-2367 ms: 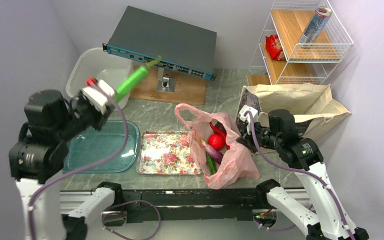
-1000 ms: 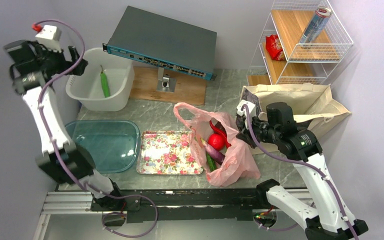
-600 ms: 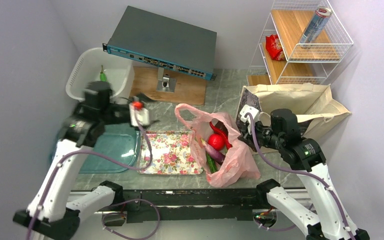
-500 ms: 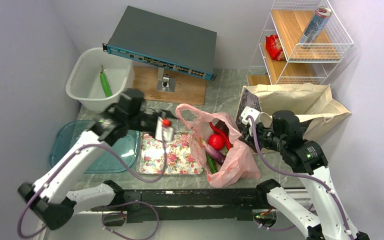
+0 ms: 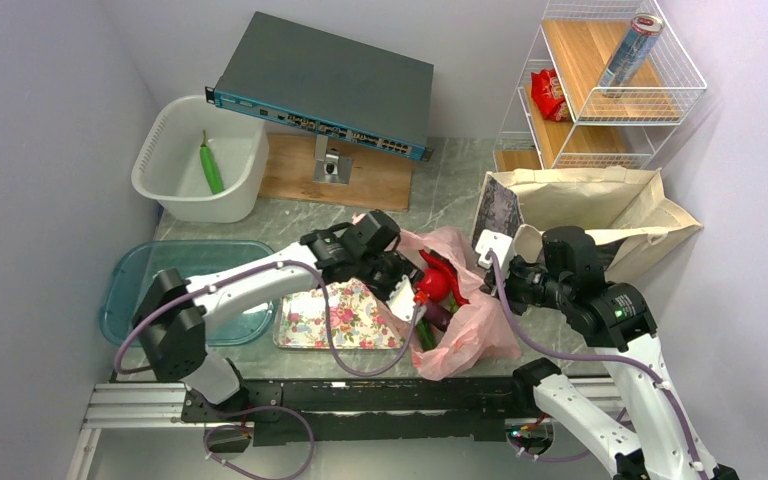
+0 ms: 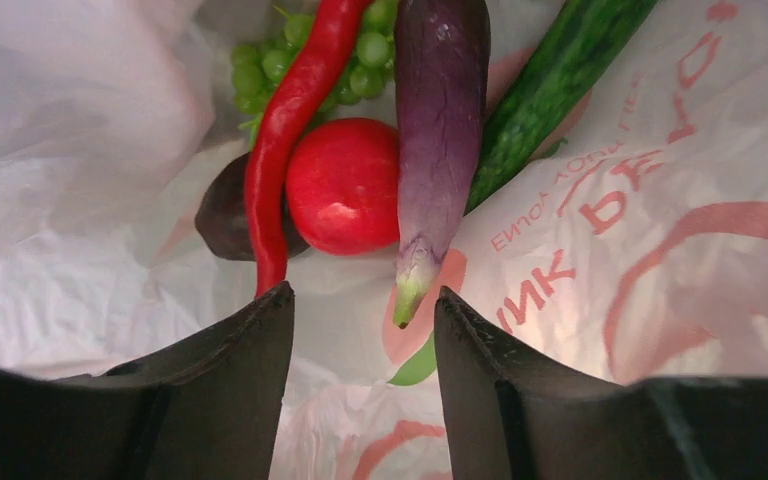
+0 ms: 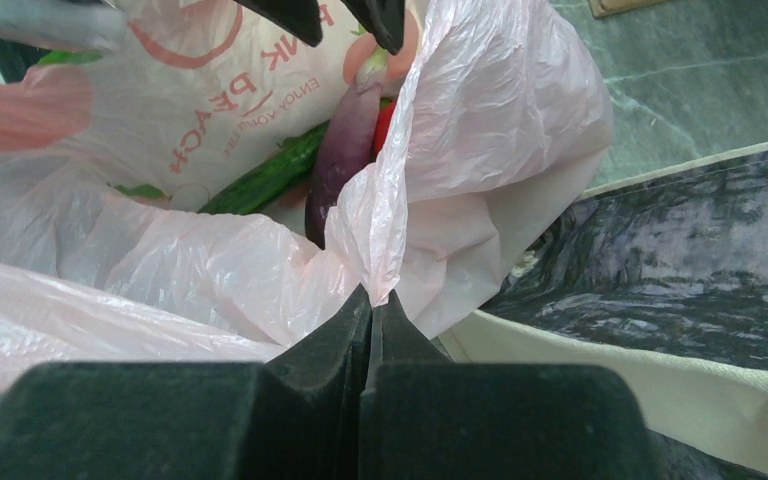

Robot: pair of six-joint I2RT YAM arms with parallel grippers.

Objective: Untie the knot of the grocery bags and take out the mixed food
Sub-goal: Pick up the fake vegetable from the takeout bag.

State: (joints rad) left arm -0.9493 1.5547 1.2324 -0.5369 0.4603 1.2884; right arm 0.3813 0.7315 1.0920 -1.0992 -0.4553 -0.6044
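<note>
The pink plastic bag (image 5: 475, 325) lies with its mouth open; no knot shows. My right gripper (image 7: 370, 296), also in the top view (image 5: 495, 268), is shut on the bag's rim and holds it up beside the beige canvas tote (image 5: 600, 205). My left gripper (image 6: 362, 295) is open and empty inside the bag mouth (image 5: 408, 290). Just ahead of it lie a red pepper (image 6: 290, 120), red apple (image 6: 345, 185), purple eggplant (image 6: 440, 110), long green vegetable (image 6: 550, 90), green grapes (image 6: 260, 75) and dark plum (image 6: 222, 215). A green pepper (image 5: 208, 165) lies in the white basin (image 5: 160, 130).
A floral tray (image 5: 330, 312) and a teal tray (image 5: 195, 270) lie left of the bag. A network switch (image 5: 330, 85) stands at the back. A wire rack (image 5: 610, 110) at back right holds a silver can (image 5: 632, 50) and a red packet (image 5: 548, 92).
My left arm dropped the green pepper in the white basin, then swung right and down; its open gripper is now in the pink bag's mouth. My right gripper kept its hold.
</note>
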